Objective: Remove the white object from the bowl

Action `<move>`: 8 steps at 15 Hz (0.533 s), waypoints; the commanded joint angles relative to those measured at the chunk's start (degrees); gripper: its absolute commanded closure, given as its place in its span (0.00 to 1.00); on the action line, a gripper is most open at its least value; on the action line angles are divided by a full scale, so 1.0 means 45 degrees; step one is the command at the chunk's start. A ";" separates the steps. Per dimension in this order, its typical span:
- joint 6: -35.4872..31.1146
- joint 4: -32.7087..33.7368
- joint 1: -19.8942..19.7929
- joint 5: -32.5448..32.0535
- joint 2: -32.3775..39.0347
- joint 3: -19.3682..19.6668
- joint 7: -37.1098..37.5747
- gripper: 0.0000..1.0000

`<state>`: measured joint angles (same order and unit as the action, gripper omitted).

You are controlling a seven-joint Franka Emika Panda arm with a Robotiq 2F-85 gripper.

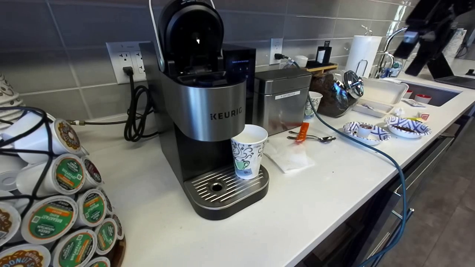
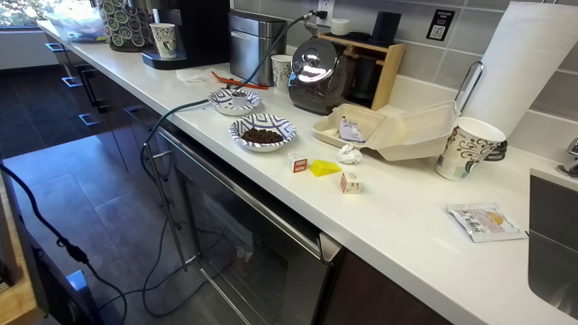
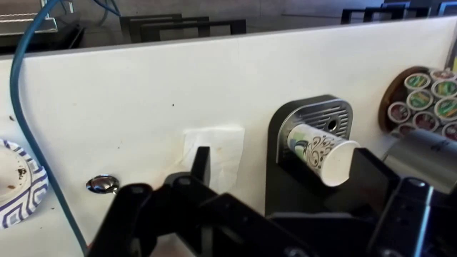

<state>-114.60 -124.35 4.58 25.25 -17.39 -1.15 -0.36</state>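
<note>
The removal is not yet done. The white pod [image 2: 239, 99], which I take to be the white object, sits inside the patterned bowl [image 2: 220, 98] in both exterior views. The gripper [image 3: 282, 157] stands with its fingers [image 3: 202, 162] wide apart and nothing between them; the paper cup [image 3: 312, 148] that shows in that gap in the wrist view is standing on the tray [image 1: 228, 202] of the coffee maker [image 1: 207, 107], not held. So, as I judge it, nearly the whole job is left: bring the gripper over to the bowl, close on the pod, lift it clear and put it down outside.

The wrist view catches only part of what I take to be that bowl, cut off at the left, just beside the blue cable [image 3: 34, 141]. Dark specks [image 3: 22, 174] show there but no pod; nearer the middle lie a napkin [image 3: 225, 153] and, to its left, a spoon [image 3: 103, 184]. In an exterior view the gripper [image 1: 405, 63] hangs high at the right, though its true distance from the pod I cannot tell. In an exterior view where the crumpled paper [image 2: 349, 154] and the yellow block [image 2: 324, 168] lie near the second bowl [image 2: 262, 120], with its heap of dark bits [image 2: 261, 136], no gripper shows.
</note>
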 commanded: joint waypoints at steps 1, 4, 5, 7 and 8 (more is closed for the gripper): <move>-0.0128 0.0276 -0.0081 -0.0058 0.0392 -0.0015 0.0163 0.00; -0.0161 0.0657 -0.0226 -0.0086 0.0958 -0.0001 0.0263 0.00; -0.0161 0.0676 -0.0232 -0.0086 0.0965 -0.0001 0.0279 0.00; -0.0161 0.0683 -0.0231 -0.0087 0.0939 -0.0006 0.0307 0.00; -0.0161 0.0685 -0.0231 -0.0087 0.0938 -0.0006 0.0311 0.00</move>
<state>-115.44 -121.36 3.57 24.88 -13.19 -1.17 1.03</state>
